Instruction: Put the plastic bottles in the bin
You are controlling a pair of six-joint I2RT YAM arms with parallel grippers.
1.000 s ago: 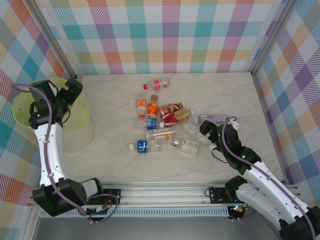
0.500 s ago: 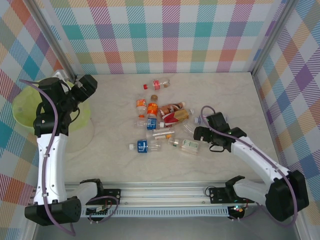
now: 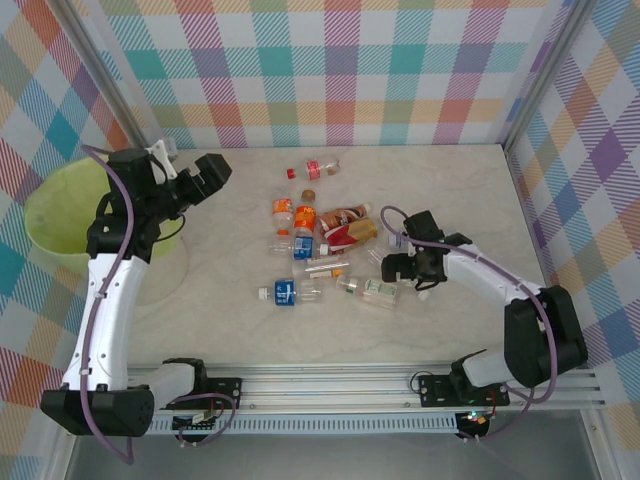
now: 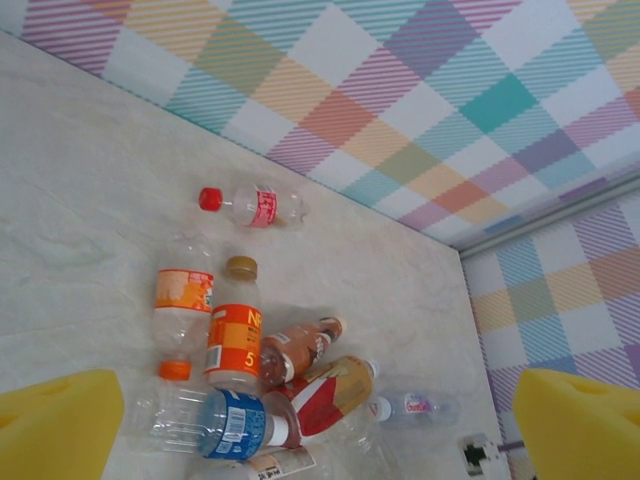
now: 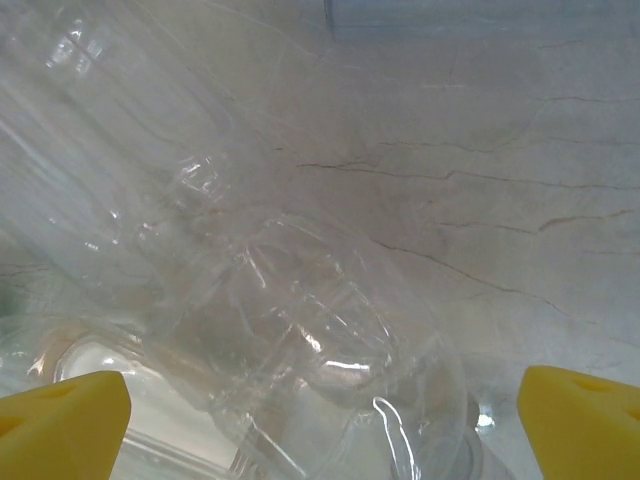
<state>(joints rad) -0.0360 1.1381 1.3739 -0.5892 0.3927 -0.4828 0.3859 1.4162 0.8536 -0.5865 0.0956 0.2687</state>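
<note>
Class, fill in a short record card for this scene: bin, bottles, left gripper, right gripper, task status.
bin: lime-green bin, far left of the table
bottles: plastic bottles lying in a pile mid-table; one red-capped bottle apart, behind it
left gripper: left gripper open, empty, above the table between bin and pile
right gripper: right gripper open, low at the pile's right edge, a clear bottle between its fingers
status: no bottle gripped

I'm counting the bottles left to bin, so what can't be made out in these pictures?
- Top view: the left arm covers part of the bin, so its contents are unclear.
- Right wrist view: a clear bottle is too close; cap and label are cut off.
- Left wrist view: bottles below the blue-labelled bottle are cut off by the bottom edge.
</note>
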